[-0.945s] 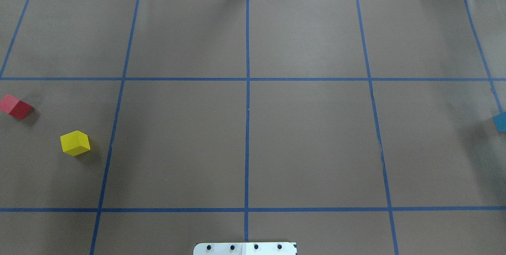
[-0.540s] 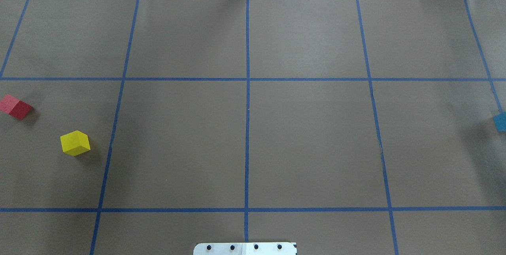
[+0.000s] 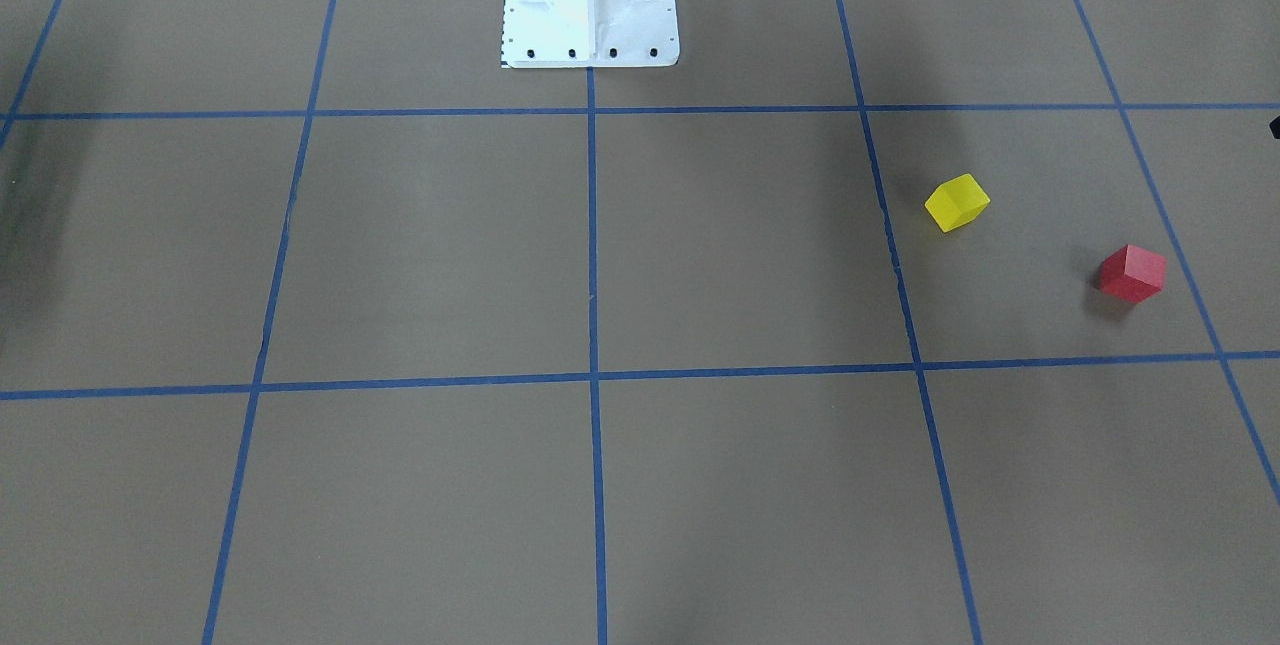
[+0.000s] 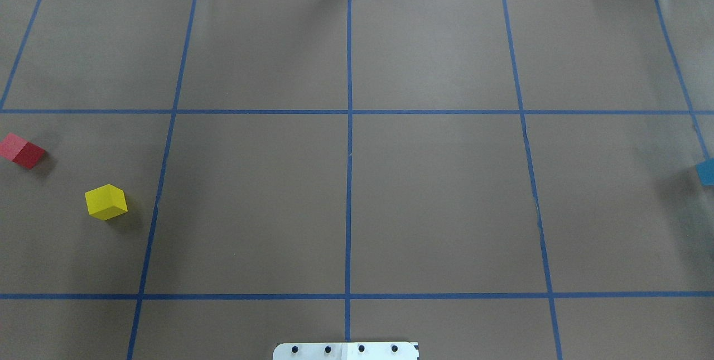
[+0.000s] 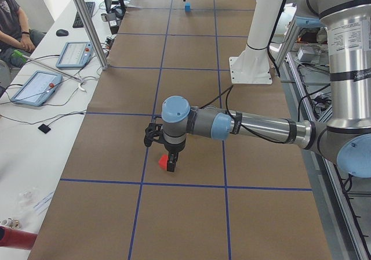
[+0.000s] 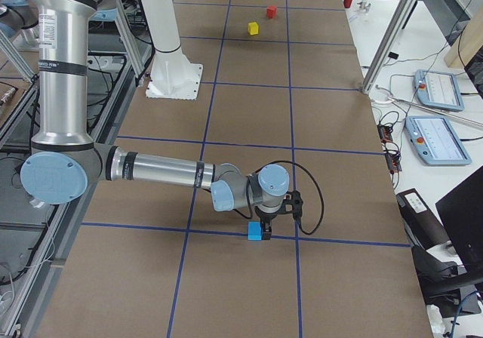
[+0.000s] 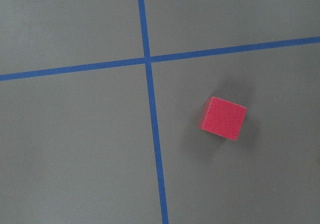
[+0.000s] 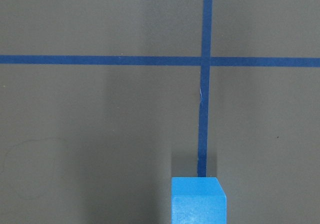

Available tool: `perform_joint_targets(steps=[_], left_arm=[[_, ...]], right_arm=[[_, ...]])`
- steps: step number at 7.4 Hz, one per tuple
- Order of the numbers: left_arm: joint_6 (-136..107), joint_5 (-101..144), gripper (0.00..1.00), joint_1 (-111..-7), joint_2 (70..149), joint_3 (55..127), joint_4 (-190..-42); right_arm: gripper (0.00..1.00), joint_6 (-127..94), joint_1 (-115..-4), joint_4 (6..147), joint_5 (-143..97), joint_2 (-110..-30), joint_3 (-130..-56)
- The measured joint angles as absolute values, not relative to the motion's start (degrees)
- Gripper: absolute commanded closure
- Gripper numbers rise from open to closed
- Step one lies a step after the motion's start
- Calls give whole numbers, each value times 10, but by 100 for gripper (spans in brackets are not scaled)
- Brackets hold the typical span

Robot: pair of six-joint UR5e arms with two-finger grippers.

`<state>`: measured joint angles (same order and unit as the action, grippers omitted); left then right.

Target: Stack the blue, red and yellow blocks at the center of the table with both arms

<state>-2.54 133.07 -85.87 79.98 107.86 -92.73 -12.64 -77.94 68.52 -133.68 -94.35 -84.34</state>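
Observation:
The red block (image 4: 22, 150) lies at the table's (image 4: 435, 198) far left, with the yellow block (image 4: 106, 202) a little nearer the centre. Both also show in the front view, red block (image 3: 1132, 273) and yellow block (image 3: 957, 202). The blue block (image 4: 706, 172) is cut by the right edge. My left gripper (image 5: 171, 165) hangs right at the red block (image 5: 163, 162); I cannot tell whether it is open or shut. My right gripper (image 6: 265, 230) hangs right at the blue block (image 6: 256, 233), its state likewise unclear. Both wrist views show only a block, red block (image 7: 223, 118) and blue block (image 8: 198, 200), without fingers.
The white bolted pedestal (image 3: 588, 0) stands at the robot's side of the table. Blue tape lines divide the brown surface. A seated person (image 5: 11, 22), tablets (image 5: 35, 86) and an aluminium post (image 5: 87, 22) are beyond the far edge.

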Motion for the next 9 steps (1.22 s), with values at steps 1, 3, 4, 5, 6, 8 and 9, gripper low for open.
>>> perform_joint_targets(steps=[1,3,4,5,6,8,9], left_arm=[[-25,1331,1,-859,798,1079,-934],[-24,1331,1,-859,797,1079,-939],[-23,1331,1,-859,797,1079,-940],[-23,1331,1,-859,797,1079,-940],[-23,1331,1,-860,797,1079,-940],[-23,1331,1,-860,797,1079,-940],[-23,1331,1,-860,797,1079,-940]], right_arm=[[1,-130,-768,650,-1323,-950,-829],[1,-148,-742,627,-1312,-957,-819],[1,-160,-730,625,-1311,-957,-818],[2,-170,-720,624,-1310,-957,-815],[10,-175,-713,623,-1309,-958,-809],[17,-178,-707,623,-1308,-955,-802],[16,-178,-705,623,-1307,-951,-799]])
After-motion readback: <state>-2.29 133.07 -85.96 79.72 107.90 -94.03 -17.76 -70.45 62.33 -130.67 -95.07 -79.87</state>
